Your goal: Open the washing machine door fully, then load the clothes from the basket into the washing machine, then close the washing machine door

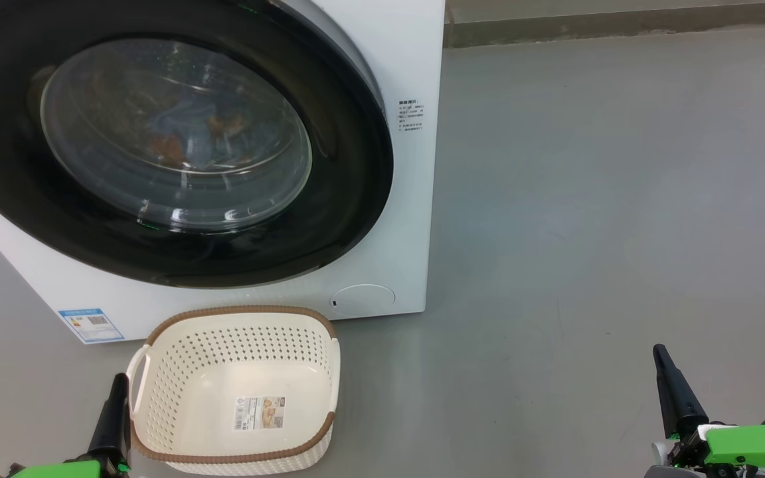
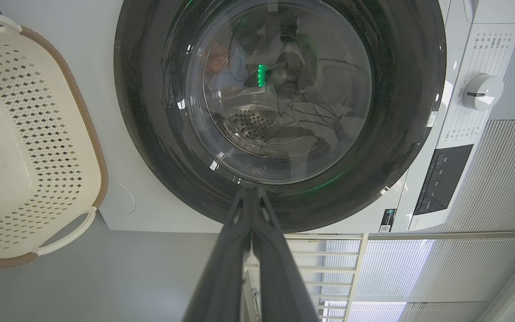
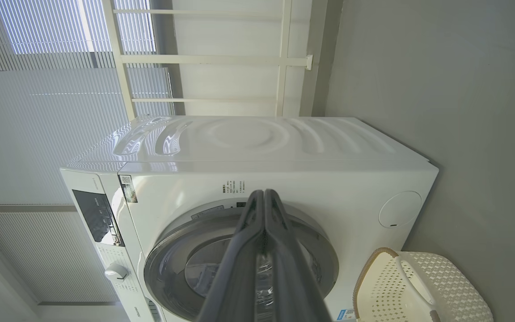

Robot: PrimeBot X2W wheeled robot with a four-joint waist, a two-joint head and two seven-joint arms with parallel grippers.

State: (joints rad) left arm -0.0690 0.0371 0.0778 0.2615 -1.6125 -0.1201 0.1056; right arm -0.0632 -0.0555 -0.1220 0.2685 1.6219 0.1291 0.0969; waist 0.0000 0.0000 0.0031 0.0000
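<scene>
Grey smooth floor (image 1: 588,199) spreads before the big white boxy front-loading washing machine (image 1: 409,66), with pale window blinds (image 3: 38,112) behind it. On the front of the machine sits its large round glossy black door (image 1: 342,166), lying closed against the white front. Through the bulging clear glass bowl window (image 1: 123,86) at the middle of the door one sees light blue clothes with orange figures (image 1: 190,133), inside the drum; how many pieces they are I cannot tell.

Low on the front are one blue energy sticker (image 1: 90,324) and one round flap (image 1: 362,299). Above the door, one white knob (image 2: 481,91) and one dark control panel (image 2: 441,179).

One small cream-white perforated plastic basket with a brown woven-look rim (image 1: 243,310) stands on the floor just before the machine, below the door. It has two side handles and one label sticker (image 1: 259,411) on its bare bottom.

Two grippers are here. The left gripper (image 1: 119,382) is just beside the left handle of the basket, its two dark fingers pressed together, holding nothing. The right gripper (image 1: 660,355) is well apart over the floor, fingers together as well, also holding nothing
</scene>
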